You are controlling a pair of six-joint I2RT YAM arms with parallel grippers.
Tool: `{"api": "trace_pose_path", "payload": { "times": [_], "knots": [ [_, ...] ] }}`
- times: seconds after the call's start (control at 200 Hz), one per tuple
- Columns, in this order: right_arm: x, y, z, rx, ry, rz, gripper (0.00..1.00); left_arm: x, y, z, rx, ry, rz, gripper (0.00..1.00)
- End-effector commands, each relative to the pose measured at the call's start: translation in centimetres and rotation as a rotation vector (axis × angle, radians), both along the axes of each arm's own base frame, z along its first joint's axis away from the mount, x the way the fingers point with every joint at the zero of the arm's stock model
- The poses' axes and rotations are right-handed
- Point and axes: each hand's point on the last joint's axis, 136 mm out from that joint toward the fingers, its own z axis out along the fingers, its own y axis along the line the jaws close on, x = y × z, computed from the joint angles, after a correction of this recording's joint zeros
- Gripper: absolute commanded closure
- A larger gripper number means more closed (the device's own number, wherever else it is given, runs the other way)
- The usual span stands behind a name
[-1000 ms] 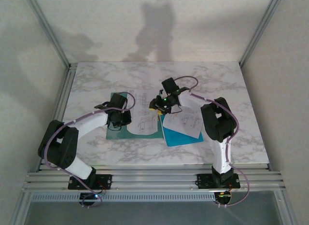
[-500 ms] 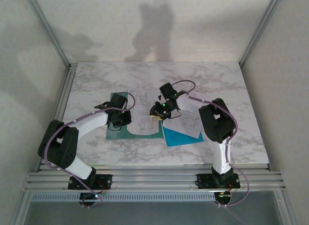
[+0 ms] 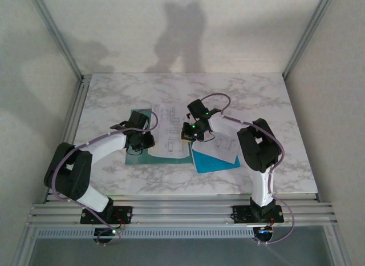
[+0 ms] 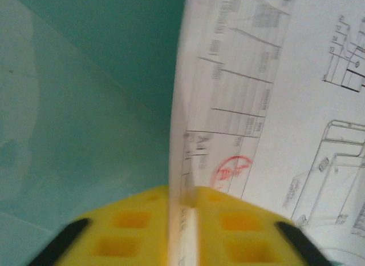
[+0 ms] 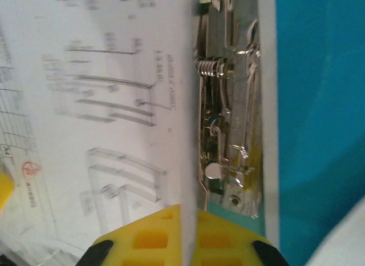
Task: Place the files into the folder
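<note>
Top view: dark teal folder (image 3: 136, 157) lies flat on the marble table (image 3: 256, 100), left of centre, w/ a white sheet (image 3: 171, 141) of printed diagrams over its right part. L gripper (image 3: 141, 143) is down on the folder's left half, at the sheet's left edge. R gripper (image 3: 188, 134) is down at the sheet's right edge, near the folder's right side. Just right of that a cyan sheet (image 3: 208, 163) lies tilted on the table w/ a second white sheet (image 3: 222, 146) on top, both outside the folder. L wrist cam: sheet's left edge is lifted off the teal and runs btwn the two yellow fingers (image 4: 131, 226). Gap is narrow; can't tell if the paper is pinched or loose. R wrist cam: R gripper is clenched on the sheet's other edge, paper squeezed btwn its fingers. Beside that edge is a metal spring clip (image 5: 228, 106), w/ a cyan-blue surface to its right; can't tell if that's the cyan sheet or the folder.
</note>
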Motion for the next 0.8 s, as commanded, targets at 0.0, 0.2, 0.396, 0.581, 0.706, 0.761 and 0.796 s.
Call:
{"api": "trace_pose_path", "payload": {
  "times": [0.0,0.2,0.396,0.581,0.706,0.761,0.796],
  "knots": [
    [0.7,-1.5,2.9,-0.068,-0.169,0.057,1.0,0.6,1.9,2.3,-0.032,-0.06,0.097,0.53],
    [1.7,-3.1,5.9,-0.142,-0.366,0.136,1.0,0.1,5.6,2.4,-0.058,-0.03,0.245,0.52],
    [2.5,-3.5,9.2,-0.15,-0.556,0.213,1.0,-2.1,9.0,-0.2,-0.055,0.069,0.383,0.65],
    [2.2,-2.4,11.2,-0.082,-0.652,0.29,1.0,-3.9,11.1,-1.7,-0.052,0.113,0.471,0.75],
    [1.4,-1.8,11.9,-0.047,-0.661,0.322,1.0,-5.0,11.9,-2.3,-0.05,0.132,0.51,0.85],
    [0.9,-1.6,12.1,-0.045,-0.666,0.342,1.0,-5.3,12.0,-2.4,-0.058,0.135,0.519,0.88],
    [0.6,-1.5,12.2,-0.045,-0.669,0.353,1.0,-5.5,12.1,-2.5,-0.062,0.136,0.522,0.9]
  ]
}}
